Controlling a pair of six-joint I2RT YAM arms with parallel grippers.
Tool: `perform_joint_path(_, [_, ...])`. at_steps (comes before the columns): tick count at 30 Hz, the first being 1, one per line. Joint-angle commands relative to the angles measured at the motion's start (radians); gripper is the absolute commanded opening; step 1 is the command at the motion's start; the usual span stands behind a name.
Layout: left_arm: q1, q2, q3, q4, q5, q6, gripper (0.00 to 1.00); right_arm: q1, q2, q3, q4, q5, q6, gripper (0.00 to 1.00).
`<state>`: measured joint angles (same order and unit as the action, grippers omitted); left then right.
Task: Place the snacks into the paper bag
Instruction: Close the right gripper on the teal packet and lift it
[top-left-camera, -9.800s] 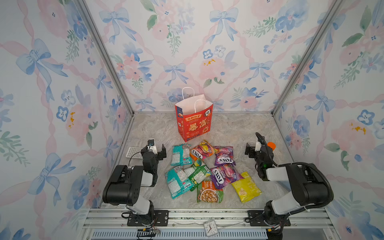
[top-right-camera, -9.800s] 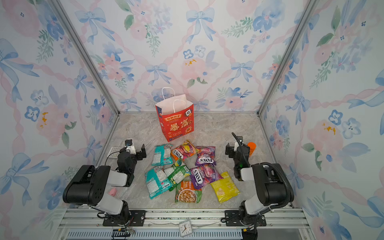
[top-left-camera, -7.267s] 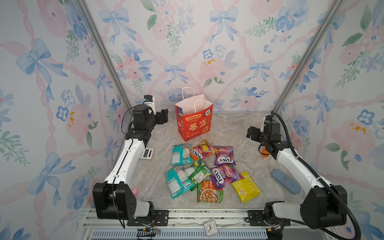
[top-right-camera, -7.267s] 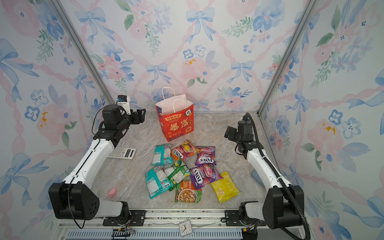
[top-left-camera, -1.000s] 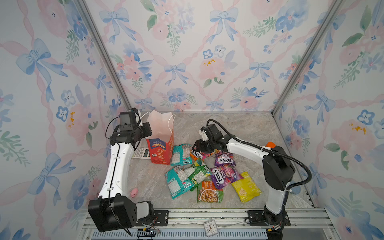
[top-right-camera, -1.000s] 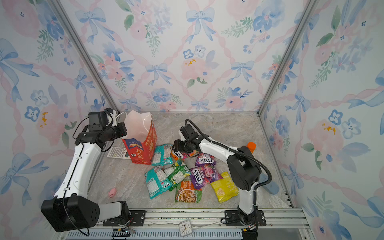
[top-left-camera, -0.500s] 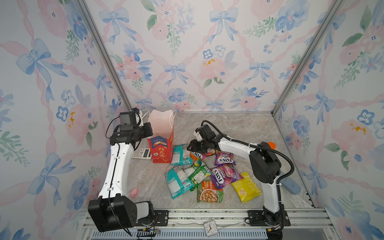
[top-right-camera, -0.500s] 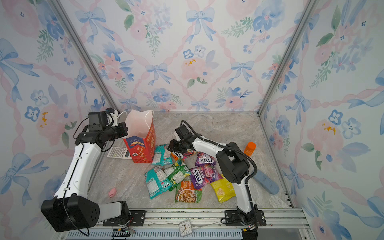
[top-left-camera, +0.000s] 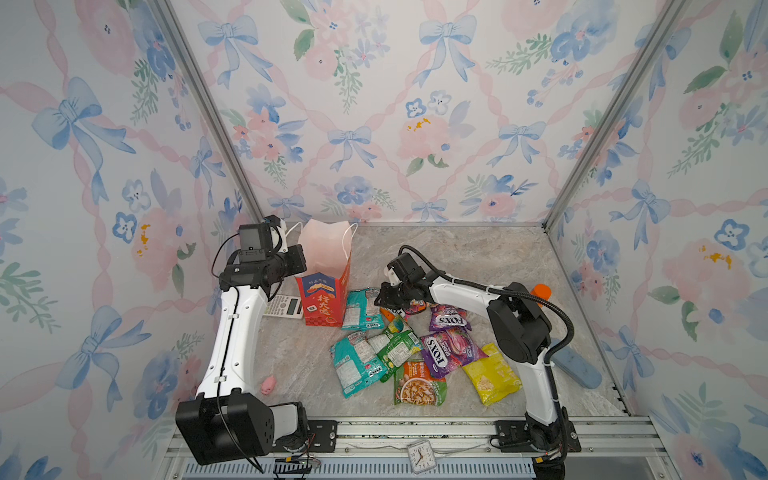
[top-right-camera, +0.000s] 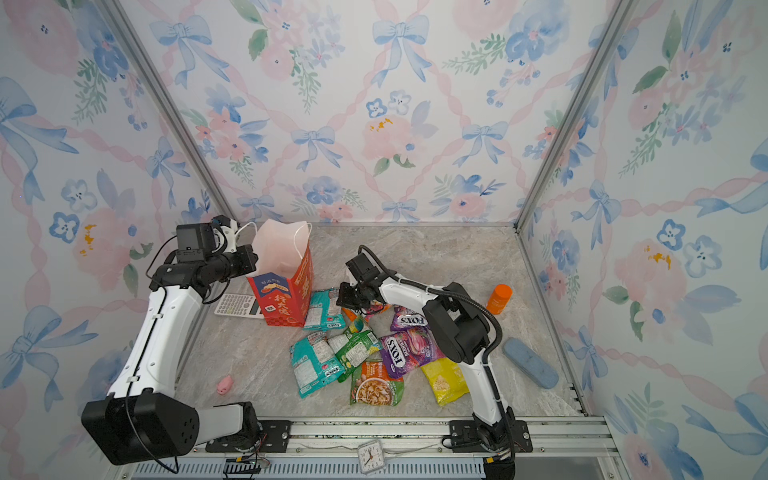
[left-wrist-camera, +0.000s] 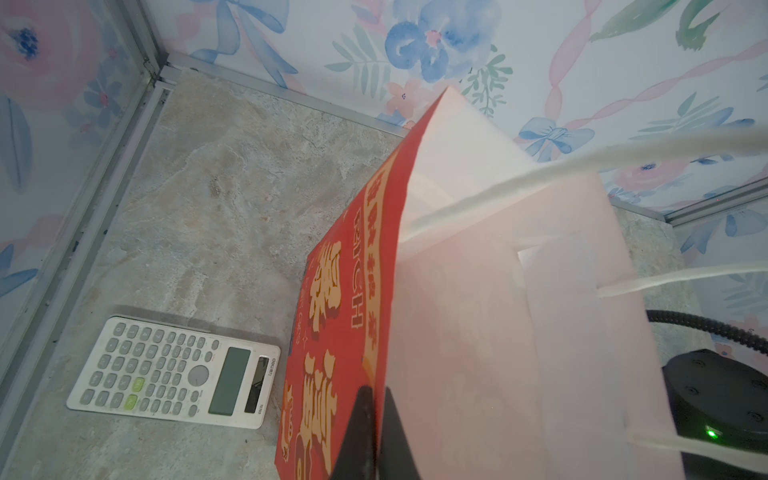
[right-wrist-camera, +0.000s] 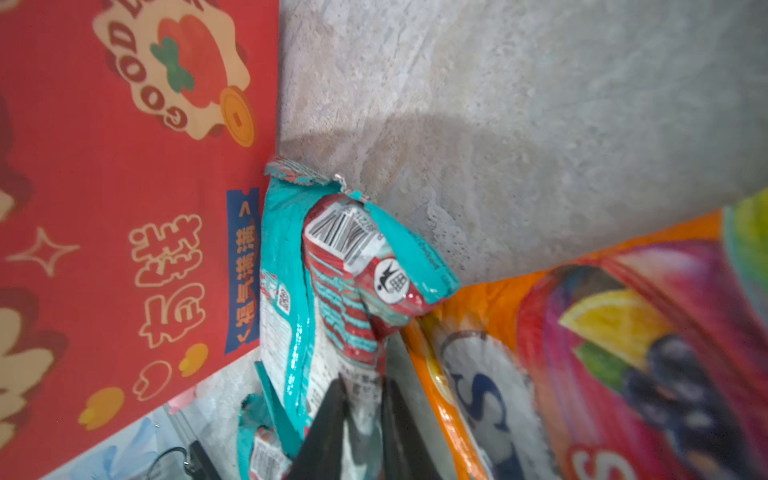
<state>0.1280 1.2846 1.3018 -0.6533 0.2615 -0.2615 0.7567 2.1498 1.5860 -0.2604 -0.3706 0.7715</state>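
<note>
Snacks (top-left-camera: 446, 351) lie heaped centre in both top views, paper bag (top-left-camera: 322, 303) standing just left. Left wrist view: left gripper (left-wrist-camera: 376, 390) clamps the bag's rim. Right wrist view: right gripper (right-wrist-camera: 361, 384) pinches teal packet (right-wrist-camera: 332, 266) beside the bag; advise lifting clear before crossing the rim.

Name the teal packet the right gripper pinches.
The teal packet beside the paper bag, pinched by the right gripper; the other teal packet lies apart, untouched.
</note>
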Motion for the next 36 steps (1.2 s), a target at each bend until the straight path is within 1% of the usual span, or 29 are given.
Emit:
perform_joint_path(1, [0.005, -0.007, 0.008, 0.007, 0.030, 0.026, 0.00, 0.004, 0.006, 0.032, 0.034, -0.029, 0.025, 0.05])
perform_joint_path(2, [0.005, -0.006, 0.009, 0.007, 0.033, 0.028, 0.00, 0.000, -0.004, 0.030, 0.048, -0.039, 0.037, 0.01])
perform_joint_path(3, [0.006, -0.005, 0.011, 0.007, 0.034, 0.028, 0.00, -0.003, -0.013, 0.026, 0.054, -0.040, 0.043, 0.00])
perform_joint_path(15, [0.005, 0.016, 0.044, 0.009, 0.062, 0.045, 0.00, -0.051, -0.182, 0.002, -0.008, 0.056, 0.006, 0.00])
perform_joint_path(20, [0.003, 0.037, 0.064, 0.009, 0.071, 0.052, 0.00, -0.069, -0.256, 0.005, -0.087, 0.136, -0.051, 0.00])
perform_joint_path(24, [-0.003, 0.061, 0.089, 0.009, 0.097, 0.050, 0.00, -0.091, -0.296, 0.005, -0.121, 0.167, -0.085, 0.00])
perform_joint_path(27, [-0.025, 0.080, 0.110, 0.009, 0.095, 0.049, 0.00, -0.116, -0.332, 0.014, -0.143, 0.177, -0.104, 0.00])
perform_joint_path(31, [-0.071, 0.108, 0.130, 0.009, 0.056, 0.062, 0.00, -0.147, -0.383, 0.047, -0.185, 0.215, -0.141, 0.00])
perform_joint_path(36, [-0.109, 0.142, 0.149, 0.009, 0.024, 0.071, 0.00, -0.179, -0.426, 0.091, -0.225, 0.235, -0.189, 0.00])
